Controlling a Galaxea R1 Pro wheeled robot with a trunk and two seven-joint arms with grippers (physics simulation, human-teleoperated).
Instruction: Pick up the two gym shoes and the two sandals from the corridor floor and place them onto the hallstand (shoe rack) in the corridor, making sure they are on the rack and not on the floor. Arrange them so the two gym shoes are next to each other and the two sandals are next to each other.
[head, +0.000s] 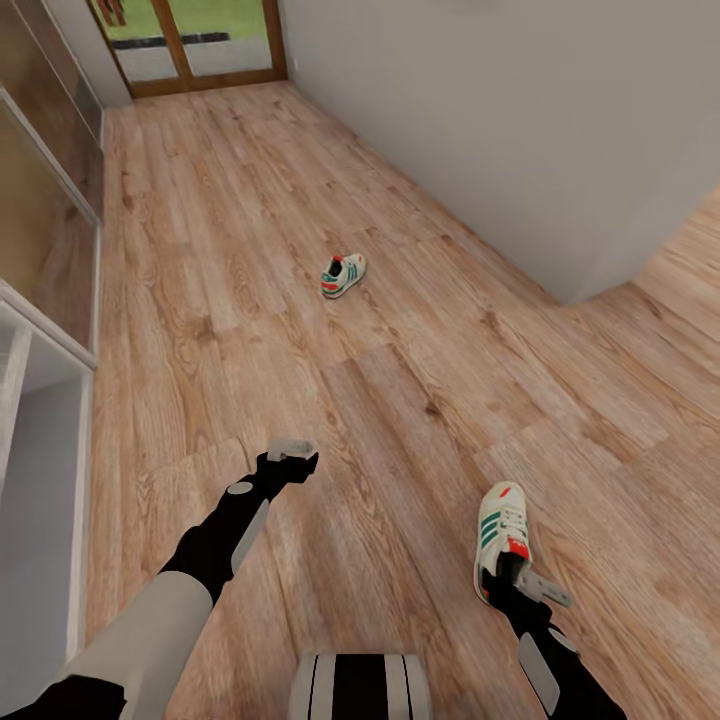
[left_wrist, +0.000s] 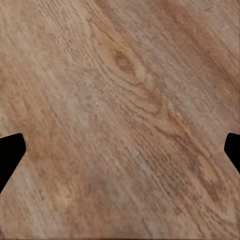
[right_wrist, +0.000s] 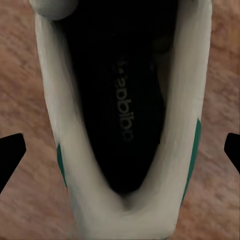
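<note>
two white lace-up gym shoes with green stripes are lying on the light brown wood-plank corridor floor (head: 300, 300): the near shoe (head: 502, 540) directly under the right gripper (head: 520, 580), the far shoe (head: 343, 275) well apart up the corridor. the right fingers (right_wrist: 10, 155) are spreading wide around the near shoe's heel opening; the left gripper (head: 290, 458) is hovering spread over bare floor. nothing seems racked yet.

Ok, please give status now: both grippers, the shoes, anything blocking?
Right gripper open, over near gym shoe, not gripping. Left gripper open above bare corridor floor. Second gym shoe farther up corridor. Nothing blocking.
</note>
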